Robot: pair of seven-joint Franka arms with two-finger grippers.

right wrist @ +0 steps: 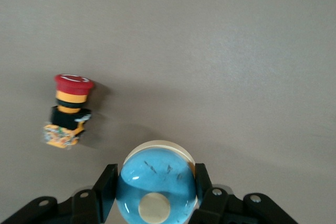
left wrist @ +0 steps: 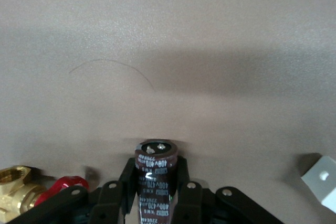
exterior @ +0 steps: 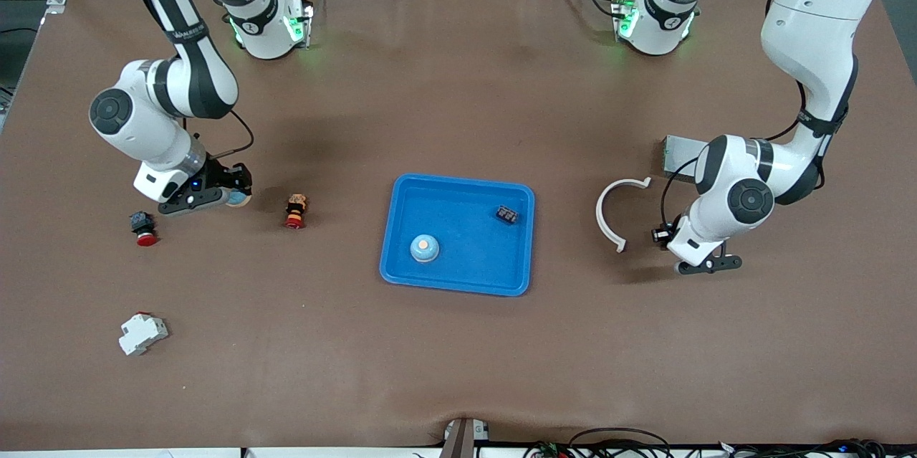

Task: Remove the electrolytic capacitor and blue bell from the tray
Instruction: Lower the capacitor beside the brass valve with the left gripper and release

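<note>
My right gripper [exterior: 215, 197] is low over the table toward the right arm's end, shut on a blue bell [right wrist: 156, 186] with a cream button on top; the bell's edge shows in the front view [exterior: 239, 196]. My left gripper [exterior: 701, 266] is low over the table toward the left arm's end, shut on a dark brown capacitor [left wrist: 156, 178] with white print. A blue tray [exterior: 458, 282] lies mid-table. In it are a second blue bell [exterior: 424, 248] and a small black part [exterior: 507, 214].
A red push button [exterior: 294, 211] lies beside the right gripper and shows in the right wrist view [right wrist: 70, 113]. Another red button [exterior: 142, 227] and a white breaker [exterior: 142, 334] lie nearer the camera. A white curved piece [exterior: 610, 234] and grey box [exterior: 679, 155] are near the left gripper. A brass fitting [left wrist: 16, 182] shows beside it.
</note>
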